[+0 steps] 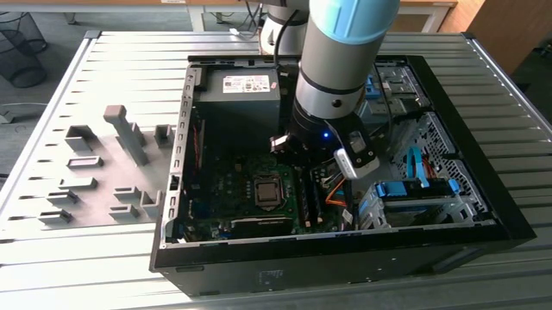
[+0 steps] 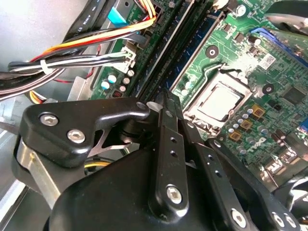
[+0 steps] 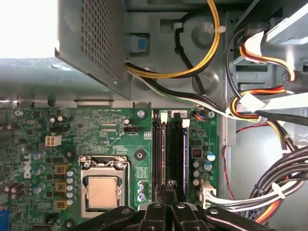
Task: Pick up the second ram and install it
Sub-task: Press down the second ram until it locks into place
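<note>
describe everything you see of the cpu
The cpu is a square chip with a pale metal lid, lying flat in its socket on the green motherboard. A silvery frame clamps its edges. No cooler covers it. Dark memory slots run alongside.

We count one open computer case (image 1: 483, 213) on one slatted tabletop (image 1: 129, 58), and one robot arm (image 1: 340, 58) reaching into it. Inside we see one green circuit board (image 3: 106, 130), one square silver processor (image 3: 102, 191) and one grey power box (image 1: 242, 97). Two wire bins stand on the floor.
</note>
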`<state>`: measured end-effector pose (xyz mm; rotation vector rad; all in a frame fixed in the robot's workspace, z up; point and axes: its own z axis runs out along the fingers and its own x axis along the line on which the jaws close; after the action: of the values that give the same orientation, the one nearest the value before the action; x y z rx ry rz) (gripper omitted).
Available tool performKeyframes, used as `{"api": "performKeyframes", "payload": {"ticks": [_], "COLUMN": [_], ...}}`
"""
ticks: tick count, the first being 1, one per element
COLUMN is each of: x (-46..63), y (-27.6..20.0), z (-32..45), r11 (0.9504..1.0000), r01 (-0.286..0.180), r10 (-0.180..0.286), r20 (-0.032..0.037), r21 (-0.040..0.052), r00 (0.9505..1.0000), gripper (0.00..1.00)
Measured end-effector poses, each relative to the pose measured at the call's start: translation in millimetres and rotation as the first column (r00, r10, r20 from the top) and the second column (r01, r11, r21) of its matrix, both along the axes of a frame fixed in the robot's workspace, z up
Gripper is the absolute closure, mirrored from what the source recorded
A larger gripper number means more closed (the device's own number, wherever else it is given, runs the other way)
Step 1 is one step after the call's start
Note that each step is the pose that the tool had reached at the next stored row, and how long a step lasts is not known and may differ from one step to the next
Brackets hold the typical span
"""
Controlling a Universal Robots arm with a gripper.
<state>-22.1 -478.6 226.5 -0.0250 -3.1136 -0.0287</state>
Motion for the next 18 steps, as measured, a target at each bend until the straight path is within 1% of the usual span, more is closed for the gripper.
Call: {"api": "performKeyframes", "payload": {"ticks": [2,6,10,12,13,15,16,18], "x": [0.0,0.0,-0.1,0.0,0.0,0.1,0.2,0.0], "y": [0.0,-0.1,-0.2,0.0,0.1,0.4,0.6,0.0], "z": [-3.2,-6.4,-11.7,-12.6,-12.0,-9.0,-5.8,4.2], "r11": [1.0,1.0,1.0,1.0,1.0,1.0,1.0,1.0], "r01": [0.0,0.0,0.0,0.0,0.0,0.0,0.0,0.0], "r10": [0.0,0.0,0.0,0.0,0.0,0.0,0.0,0.0], "r20": [0.0,-0.0003,-0.0005,-0.0005,-0.0007,0.0007,0.001,0.0], "r21": [0.0,-0.0009,-0.0011,-0.0016,-0.0021,0.0017,0.0029,-0.0002], "r00": [1.0,1.0,1.0,1.0,1.0,1.0,1.0,1.0], "gripper": [0.9,0.9,0.9,0.9,0.9,0.9,0.9,0.9]}}
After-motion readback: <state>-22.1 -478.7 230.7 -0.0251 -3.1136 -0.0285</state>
